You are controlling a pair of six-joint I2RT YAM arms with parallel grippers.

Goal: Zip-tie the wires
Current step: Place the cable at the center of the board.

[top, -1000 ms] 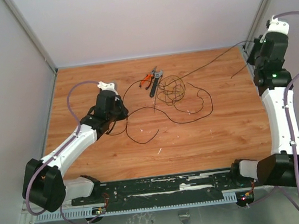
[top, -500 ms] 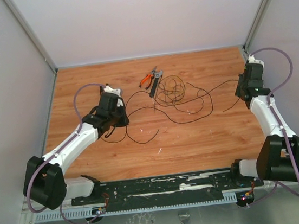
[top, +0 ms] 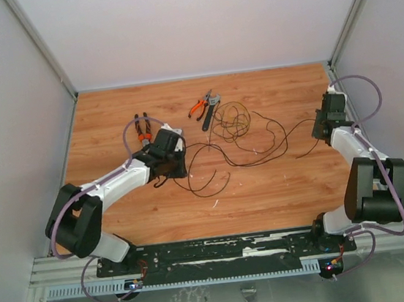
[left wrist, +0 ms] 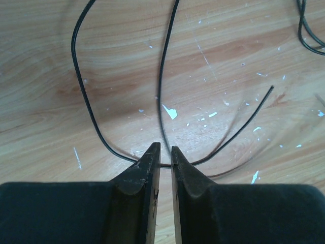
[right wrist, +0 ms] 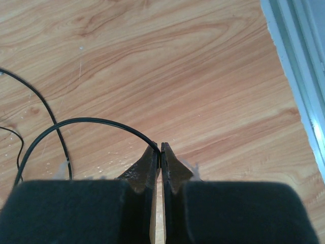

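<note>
wires (top: 234, 123) | right gripper (right wrist: 159, 148) clamps them | left gripper (left wrist: 162, 150) ajar (wire crosses gap)

left wrist: wires (left wrist: 160, 76) cut by top edge, partly hidden behind left claw (left wrist: 162, 151) | right wrist: end of wires hidden inside right claw (right wrist: 159, 149)

Two pairs of pliers (top: 197, 108) (top: 140, 131), one tangle of wires (top: 237, 128), one zip tie (top: 206, 121)
</note>
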